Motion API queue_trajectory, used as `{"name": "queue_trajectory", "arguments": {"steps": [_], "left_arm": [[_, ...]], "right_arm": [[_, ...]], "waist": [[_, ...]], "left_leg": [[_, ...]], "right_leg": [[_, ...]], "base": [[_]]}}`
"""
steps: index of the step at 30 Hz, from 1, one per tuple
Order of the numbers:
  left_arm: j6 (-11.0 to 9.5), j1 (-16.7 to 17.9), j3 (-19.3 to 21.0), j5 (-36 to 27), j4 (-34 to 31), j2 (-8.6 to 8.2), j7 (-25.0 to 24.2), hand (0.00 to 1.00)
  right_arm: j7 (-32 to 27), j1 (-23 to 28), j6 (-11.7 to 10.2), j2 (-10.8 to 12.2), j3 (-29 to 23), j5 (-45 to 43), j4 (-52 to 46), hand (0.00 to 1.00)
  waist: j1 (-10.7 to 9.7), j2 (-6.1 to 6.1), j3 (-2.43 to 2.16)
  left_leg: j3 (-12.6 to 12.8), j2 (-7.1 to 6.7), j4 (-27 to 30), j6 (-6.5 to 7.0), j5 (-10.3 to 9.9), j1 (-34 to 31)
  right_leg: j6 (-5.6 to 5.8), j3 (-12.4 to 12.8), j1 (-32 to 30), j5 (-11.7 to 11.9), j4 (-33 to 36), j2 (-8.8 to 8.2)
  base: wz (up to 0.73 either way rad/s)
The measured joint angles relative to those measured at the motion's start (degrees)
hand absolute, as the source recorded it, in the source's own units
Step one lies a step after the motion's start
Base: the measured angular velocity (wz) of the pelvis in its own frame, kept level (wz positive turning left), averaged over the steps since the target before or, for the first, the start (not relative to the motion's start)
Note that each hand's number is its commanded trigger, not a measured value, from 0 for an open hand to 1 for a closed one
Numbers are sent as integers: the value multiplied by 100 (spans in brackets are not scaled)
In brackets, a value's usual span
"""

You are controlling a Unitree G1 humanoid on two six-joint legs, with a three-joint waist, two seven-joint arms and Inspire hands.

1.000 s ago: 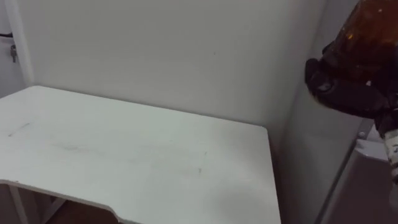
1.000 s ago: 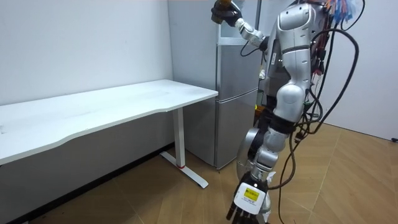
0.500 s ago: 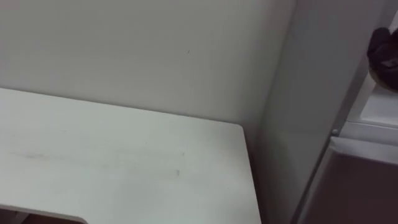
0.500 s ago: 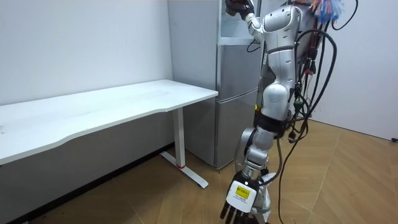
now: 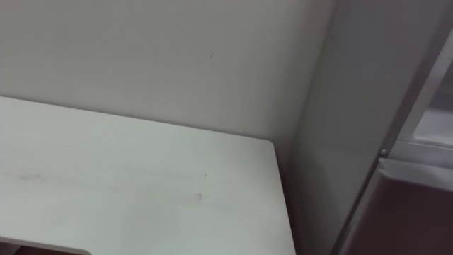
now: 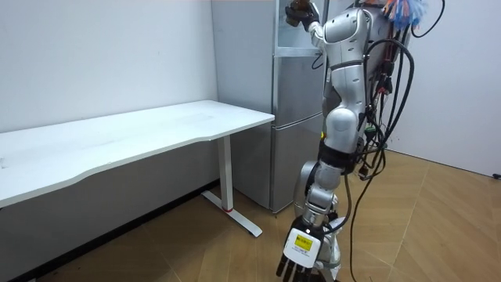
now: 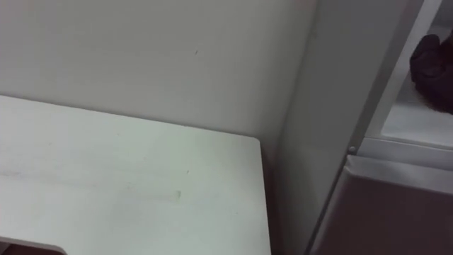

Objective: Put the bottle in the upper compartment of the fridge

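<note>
Table [image 5: 141, 184] against wall [image 5: 141, 57], fridge [image 5: 347, 106] just right, robot hand [image 7: 432, 64] in upper compartment [image 7: 417, 122]

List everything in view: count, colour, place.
table: one, white, against the wall, its end beside the fridge.
fridge: one, silver-grey, in the corner; upper compartment open.
bottle: one, amber-brown, at the upper compartment's opening, in the right hand.
wall: one, pale grey, behind the table.
floor: one, light brown wood, under the table and the robot.
right hand: one, black, raised into the upper compartment, curled round the bottle.
left hand: one, black, hanging low near the floor, fingers relaxed.
</note>
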Motion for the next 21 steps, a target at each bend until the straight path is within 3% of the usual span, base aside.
{"name": "queue_trajectory", "arguments": {"steps": [6,11,16,21], "left_arm": [[0,5,65,11,-48,-5,-44,0],[1,29,278,27,-48,-23,-53,0],[49,99,490,416,-52,-48,-59,0],[171,138,544,514,-47,-45,-57,0]], "right_arm": [[7,-98,0,-102,-71,894,982,100],[4,-295,191,-128,-74,1211,1575,100],[-19,-665,393,-540,-68,1344,2216,100],[-95,-976,433,-847,-63,1336,2598,100]], "waist": [[32,19,3],[28,104,-37],[45,78,-25],[81,7,5]], "left_leg": [[-80,0,11,-1,0,2],[-82,-13,4,-1,0,-19],[-93,-17,4,-1,1,-52],[-102,-10,4,-2,1,-79]], "right_leg": [[3,62,77,1,-91,24],[35,80,22,-22,-30,7],[29,61,-35,-42,42,-13],[29,50,-43,-42,9,-2]], "base": [[7],[0],[0],[0]]}}
